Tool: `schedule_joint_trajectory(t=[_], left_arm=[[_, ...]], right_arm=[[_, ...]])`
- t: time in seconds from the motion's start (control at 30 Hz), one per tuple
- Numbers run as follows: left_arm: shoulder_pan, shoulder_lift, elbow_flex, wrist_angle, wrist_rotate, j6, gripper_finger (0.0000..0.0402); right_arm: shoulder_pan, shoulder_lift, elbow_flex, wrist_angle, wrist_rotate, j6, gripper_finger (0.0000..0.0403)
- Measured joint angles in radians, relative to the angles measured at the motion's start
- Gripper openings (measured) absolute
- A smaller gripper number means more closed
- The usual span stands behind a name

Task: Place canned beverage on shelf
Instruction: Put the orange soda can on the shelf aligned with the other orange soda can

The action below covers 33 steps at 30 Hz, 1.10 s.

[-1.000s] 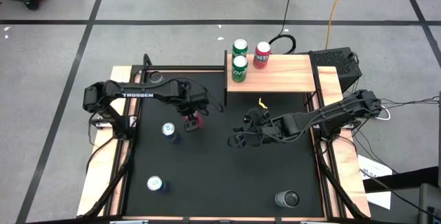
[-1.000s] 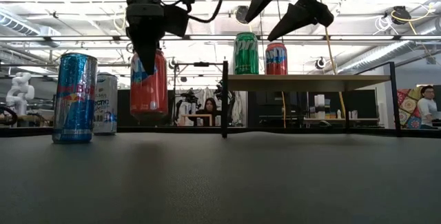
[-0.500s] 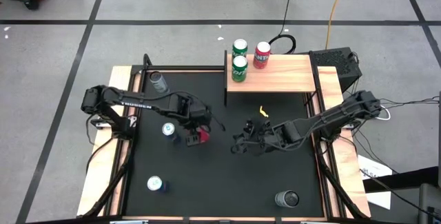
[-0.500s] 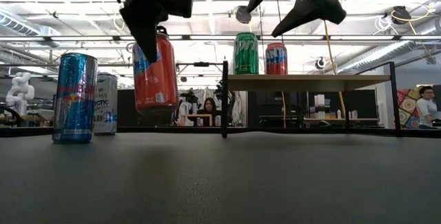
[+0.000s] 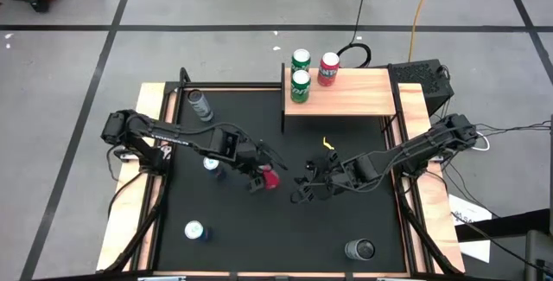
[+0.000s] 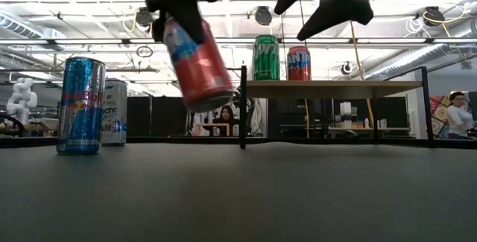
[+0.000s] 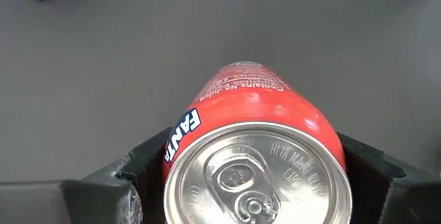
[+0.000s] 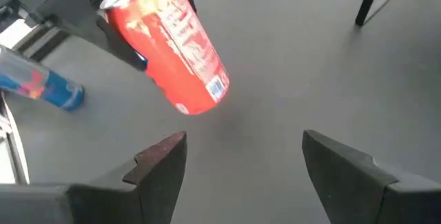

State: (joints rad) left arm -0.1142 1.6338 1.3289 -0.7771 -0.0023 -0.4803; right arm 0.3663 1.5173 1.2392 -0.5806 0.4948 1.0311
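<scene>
Overhead, much of the red aluminium Fanta can (image 5: pixel 271 178) is masked by the left gripper (image 5: pixel 259 177), whose dark fingers clench its sides; only a red sliver shows at the centre of the high view. From table height the can (image 6: pixel 197 63) hangs tilted, clear of the black tabletop mat (image 6: pixel 238 190), its top partly hidden by the gripper. The left wrist view shows the silver lid and pull tab, the label reading only "FANT". Right of centre, the right gripper (image 5: pixel 304 186) hovers with jaws spread and empty, just beside the can. At upper centre the light-brown wooden shelf on thin black posts (image 5: pixel 354 95) carries two green cans (image 5: pixel 300 73) and one red can (image 5: pixel 328 68). A blue Red Bull can (image 6: pixel 80 106) stands at left in the low view, partly hiding a pale can behind it. Compared with a second earlier, the red can has travelled rightward toward mid-table and tipped from upright to slanted.
</scene>
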Motion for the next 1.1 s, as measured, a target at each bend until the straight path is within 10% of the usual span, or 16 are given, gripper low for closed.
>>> schedule_joint_trajectory(t=[0.3,0.53,1.1], left_arm=[[-0.059,0.105,0.0,0.013,-0.028,-0.275,0.029],[-0.085,0.154,0.002,0.016,-0.041,-0.424,0.029],[-0.111,0.172,-0.001,0.206,-0.046,-0.321,0.0343]], right_arm=[[0.034,0.0,-0.089,0.021,-0.02,-0.079,0.0274],[0.041,0.0,-0.272,0.424,-0.094,-0.163,0.0274],[0.041,0.0,-0.291,0.48,-0.108,-0.286,0.028]])
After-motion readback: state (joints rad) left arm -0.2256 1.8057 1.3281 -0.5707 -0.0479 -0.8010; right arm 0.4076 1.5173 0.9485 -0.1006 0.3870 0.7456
